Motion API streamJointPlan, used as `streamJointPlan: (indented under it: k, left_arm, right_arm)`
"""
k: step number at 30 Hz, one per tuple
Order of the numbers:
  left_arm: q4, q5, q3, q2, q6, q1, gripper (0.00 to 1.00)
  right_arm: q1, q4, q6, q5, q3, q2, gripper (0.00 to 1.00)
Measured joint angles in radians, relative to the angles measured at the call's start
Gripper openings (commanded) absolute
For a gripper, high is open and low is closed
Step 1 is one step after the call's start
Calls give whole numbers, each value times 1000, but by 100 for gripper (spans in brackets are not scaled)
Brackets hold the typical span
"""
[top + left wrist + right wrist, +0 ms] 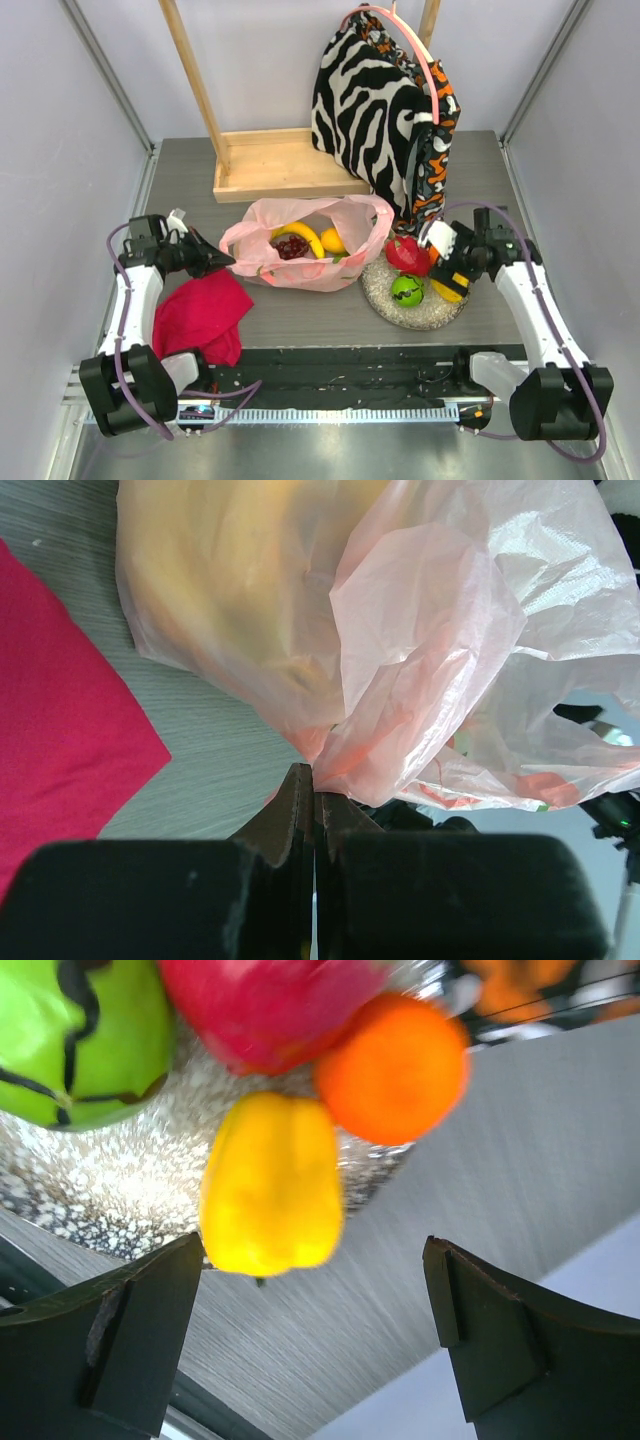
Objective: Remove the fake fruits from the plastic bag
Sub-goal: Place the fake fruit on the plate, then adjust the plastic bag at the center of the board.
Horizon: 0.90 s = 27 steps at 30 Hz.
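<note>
The pink plastic bag [305, 250] lies open mid-table, with a yellow banana bunch [303, 237], dark red grapes [291, 247] and a yellow-orange fruit [332, 240] inside. My left gripper [228, 263] is shut on the bag's left edge, and the wrist view shows pink film [420, 650] pinched at the fingertips [314, 780]. On the silvery plate [430, 312] sit a red fruit [405, 254], a small green watermelon [407, 291], an orange [392, 1068] and a yellow pepper [270, 1182]. My right gripper [312, 1245] hangs open just above the pepper and holds nothing.
A magenta-red cloth [205, 310] lies by the left arm. A zebra-patterned fabric bag [375, 110] hangs at the back right, beside a wooden tray with upright posts [275, 165]. A black rail [340, 365] runs along the near edge.
</note>
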Motion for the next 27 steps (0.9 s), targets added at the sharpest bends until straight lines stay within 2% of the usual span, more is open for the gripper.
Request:
streamJointPlan:
  k: [4,6,7,9,11,14,16,20,27]
  left_arm:
    - [-2,0,0,0,14,0,0]
    - [-8,7,0,-4,24,1,0]
    - [-12,14,0,-9,29,1,0]
    - [-21,34,0,-24,44,1,0]
    - [-27,62,0,-46,53,1,0]
    - [-34,90,0,-76,54,1,0]
    - [-39,108,0,-98,55,1,0]
    - [-48,134,0,-135,55,1,0]
    - [-42,237,10,-187,39,1,0]
  right_arm:
    - [0,-109,78,-84,232,-15,100]
    - [19,-156,145,-160,392,2,94]
    - [47,-162,192,-196,487,21,86]
    - [169,-153,315,-245,681,91,78]
    - [346,-92,445,-291,887,190,68]
    - [486,-14,554,-335,1011,300,57]
    - [571,27,590,-342,1044,377,50]
    - [702,115,614,-349,1009,551,42]
    - [865,232,620,-200,670,683,41]
